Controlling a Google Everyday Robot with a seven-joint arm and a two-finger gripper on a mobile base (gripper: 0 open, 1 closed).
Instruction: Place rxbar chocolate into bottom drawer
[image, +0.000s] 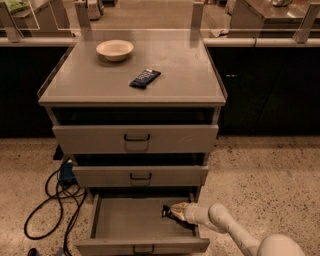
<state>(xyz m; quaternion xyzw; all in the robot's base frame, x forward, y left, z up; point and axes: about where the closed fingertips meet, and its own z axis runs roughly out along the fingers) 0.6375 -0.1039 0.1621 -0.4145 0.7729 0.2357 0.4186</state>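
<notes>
The bottom drawer (125, 220) of the grey-beige cabinet is pulled open, its tray showing. My gripper (172, 212) reaches in from the lower right, over the drawer's right side, just above the tray floor. A dark bar (169, 214), the rxbar chocolate, sits at the gripper's tip inside the drawer, mostly covered by it. The white arm (225, 227) runs off toward the lower right corner.
On the cabinet top lie a dark blue bar with white print (145, 78) and a pale bowl (115, 49). The two upper drawers (136, 138) are slightly open. Black cables and a blue plug (62, 180) lie on the speckled floor left of the cabinet.
</notes>
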